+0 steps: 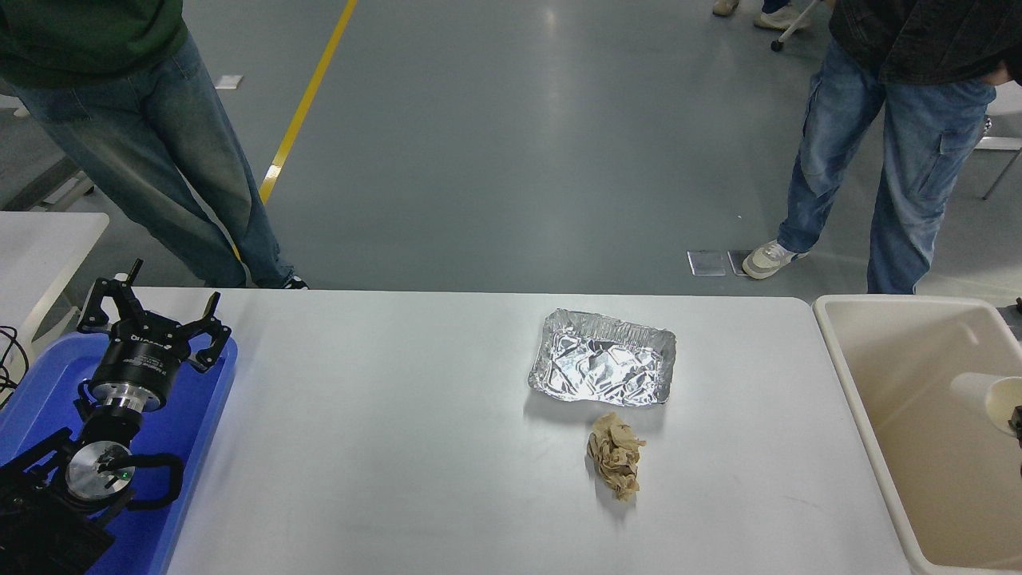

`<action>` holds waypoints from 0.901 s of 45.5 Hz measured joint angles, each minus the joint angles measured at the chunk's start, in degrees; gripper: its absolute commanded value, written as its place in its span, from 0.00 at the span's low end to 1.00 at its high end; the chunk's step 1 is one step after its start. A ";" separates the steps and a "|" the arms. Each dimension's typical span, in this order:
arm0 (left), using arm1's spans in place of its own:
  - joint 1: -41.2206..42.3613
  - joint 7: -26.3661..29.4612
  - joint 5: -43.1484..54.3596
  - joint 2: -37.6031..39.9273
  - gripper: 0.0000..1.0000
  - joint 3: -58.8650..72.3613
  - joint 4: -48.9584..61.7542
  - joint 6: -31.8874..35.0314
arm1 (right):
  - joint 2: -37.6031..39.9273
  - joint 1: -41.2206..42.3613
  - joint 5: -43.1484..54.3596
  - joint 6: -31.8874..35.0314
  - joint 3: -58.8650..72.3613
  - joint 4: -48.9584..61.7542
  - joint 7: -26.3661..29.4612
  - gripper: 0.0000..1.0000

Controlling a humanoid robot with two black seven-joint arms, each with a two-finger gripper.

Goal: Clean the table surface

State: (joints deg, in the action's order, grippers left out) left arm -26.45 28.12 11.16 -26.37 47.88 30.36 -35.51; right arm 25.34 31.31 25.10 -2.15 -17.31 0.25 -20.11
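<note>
1. The right gripper (1017, 422) was seen only as a sliver of black at the right edge, over the beige bin (870, 447); whether its fingers were clenched or released could not be told.
2. A white paper cup (984, 397) lay on its side just beside that sliver, inside the bin's outline; whether it was being grasped could not be told.
3. The left gripper (152, 307) was parked at the near left, above a blue plastic tray (200, 447), with its fingers spread in a released pose and nothing between them.
4. The table surface (399, 431) was seen spanning the middle of the view, between the tray on the left and the bin on the right.
5. A crumpled foil tray (603, 368) rested on the table right of centre.
6. A crumpled brown paper wad (616, 454) lay just near of the foil tray, apart from it.
7. Two persons in jeans were seen standing on the grey floor at the far side, one at the far left (152, 144) and one at the far right (894, 152).
</note>
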 measured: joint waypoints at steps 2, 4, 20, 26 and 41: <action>0.00 0.00 0.00 0.00 1.00 0.00 0.00 0.00 | -0.10 0.02 0.00 -0.43 0.15 0.09 0.08 1.00; 0.00 0.00 0.00 0.00 1.00 0.00 0.00 0.00 | -0.19 0.06 0.00 -0.82 0.29 0.15 0.14 1.00; 0.00 0.00 0.00 0.00 1.00 -0.02 -0.03 0.00 | -0.56 0.18 -0.03 -2.08 0.88 0.37 0.35 1.00; 0.00 0.00 0.00 0.00 1.00 -0.05 -0.04 0.04 | -0.44 0.40 -0.05 -2.25 0.89 0.40 0.39 1.00; 0.00 0.00 0.00 0.00 1.00 -0.07 -0.09 0.09 | -0.32 0.95 -2.58 -2.39 0.01 0.41 0.41 1.00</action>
State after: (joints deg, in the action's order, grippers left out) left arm -26.45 28.12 11.16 -26.37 47.82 30.27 -35.42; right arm 25.02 32.26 22.52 -4.54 -17.30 0.66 -19.70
